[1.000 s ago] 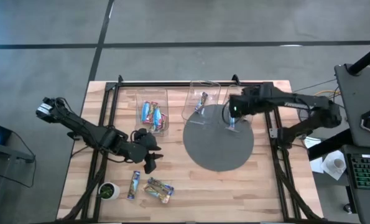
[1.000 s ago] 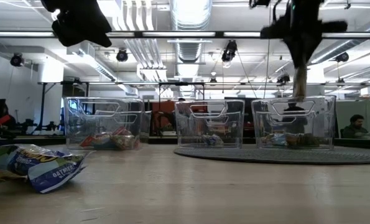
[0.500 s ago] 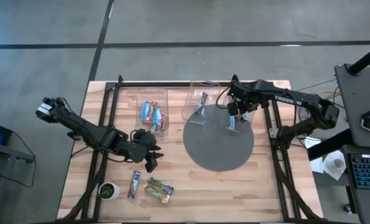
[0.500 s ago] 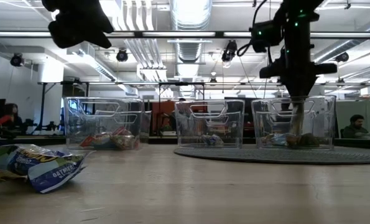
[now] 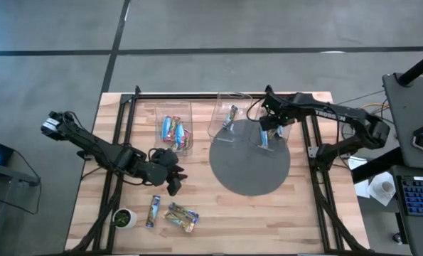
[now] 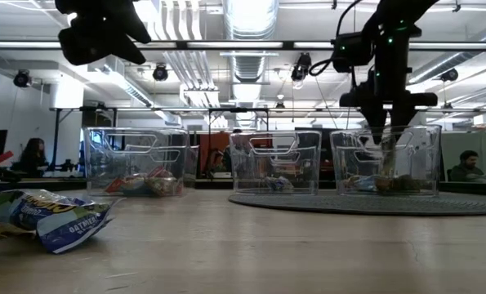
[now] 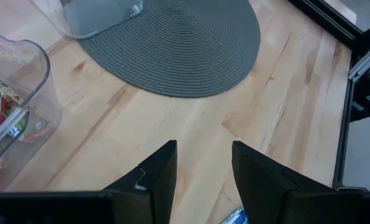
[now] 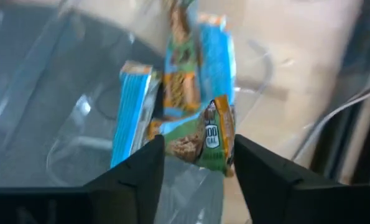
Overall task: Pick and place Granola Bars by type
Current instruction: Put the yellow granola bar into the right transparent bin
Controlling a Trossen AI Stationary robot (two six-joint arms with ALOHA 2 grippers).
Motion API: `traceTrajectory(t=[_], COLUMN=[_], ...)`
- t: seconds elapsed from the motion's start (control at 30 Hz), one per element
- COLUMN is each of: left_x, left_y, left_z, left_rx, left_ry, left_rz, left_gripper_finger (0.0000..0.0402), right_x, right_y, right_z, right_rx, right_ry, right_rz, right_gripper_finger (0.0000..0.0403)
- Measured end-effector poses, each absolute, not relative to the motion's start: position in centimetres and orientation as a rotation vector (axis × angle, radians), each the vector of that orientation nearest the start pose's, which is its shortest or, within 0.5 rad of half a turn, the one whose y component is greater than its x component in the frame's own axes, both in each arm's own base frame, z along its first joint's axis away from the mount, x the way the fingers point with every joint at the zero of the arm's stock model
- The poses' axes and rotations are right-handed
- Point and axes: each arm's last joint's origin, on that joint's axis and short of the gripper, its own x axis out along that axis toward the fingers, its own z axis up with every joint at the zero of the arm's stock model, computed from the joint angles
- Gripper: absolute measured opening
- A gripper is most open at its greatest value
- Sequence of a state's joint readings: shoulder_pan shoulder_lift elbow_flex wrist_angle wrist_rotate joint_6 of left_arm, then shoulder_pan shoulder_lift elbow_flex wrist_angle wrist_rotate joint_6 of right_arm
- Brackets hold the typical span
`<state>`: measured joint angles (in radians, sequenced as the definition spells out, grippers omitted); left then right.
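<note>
My right gripper (image 5: 271, 126) stands open over the right clear bin (image 6: 383, 160) on the grey mat (image 5: 250, 167). A granola bar with a green and brown wrapper (image 8: 202, 138) lies just below and between its fingertips, on top of light blue bars (image 8: 132, 106); whether the fingers touch it, I cannot tell. The middle bin (image 5: 230, 116) holds one bar, and the left bin (image 5: 175, 129) holds multicoloured bars. Three more bars (image 5: 153, 211) (image 5: 182, 217) lie on the table near the front. My left gripper (image 7: 203, 180) hangs open and empty above the bare wood.
A small green and white round object (image 5: 124, 217) sits at the front left corner. Black frame rails (image 5: 119, 142) run along both sides of the table and across its far edge. A crumpled bar wrapper (image 6: 59, 219) lies close to the low camera.
My right gripper has come down into the mouth of the right bin with a bar hanging below its fingers. It has then opened and let go, and the bar has dropped onto the bars in the bin.
</note>
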<state>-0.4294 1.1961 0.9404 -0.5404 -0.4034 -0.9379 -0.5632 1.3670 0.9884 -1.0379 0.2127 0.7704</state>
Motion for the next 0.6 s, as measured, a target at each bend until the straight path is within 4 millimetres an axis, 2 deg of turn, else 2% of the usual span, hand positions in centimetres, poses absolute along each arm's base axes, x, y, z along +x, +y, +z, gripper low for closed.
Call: traceTrajectory(t=[0.17,0.37,0.5,0.6], left_x=[22.4,22.3,22.3,22.2], left_y=[-9.0,-9.2,-9.2,-9.3], left_z=[27.7,27.6,27.4,27.3], left_rx=[-0.604,-0.617,-0.6,-0.566], left_ry=[0.663,0.665,0.672,0.696], left_rz=[0.323,0.325,0.323,0.284], left_gripper_finger=[0.0135,0.0135,0.0135,0.0135], right_x=[18.9,19.7,21.4,23.1], right_y=[-12.7,-10.1,-7.1,-4.5], right_z=[24.8,29.2,31.7,32.4], right_rx=[0.747,0.43,0.286,0.295], right_ry=[1.041,0.833,0.691,0.642], right_rz=[-1.24,-1.243,-1.06,-0.827], right_gripper_finger=[0.023,0.0268,0.0279,0.0281])
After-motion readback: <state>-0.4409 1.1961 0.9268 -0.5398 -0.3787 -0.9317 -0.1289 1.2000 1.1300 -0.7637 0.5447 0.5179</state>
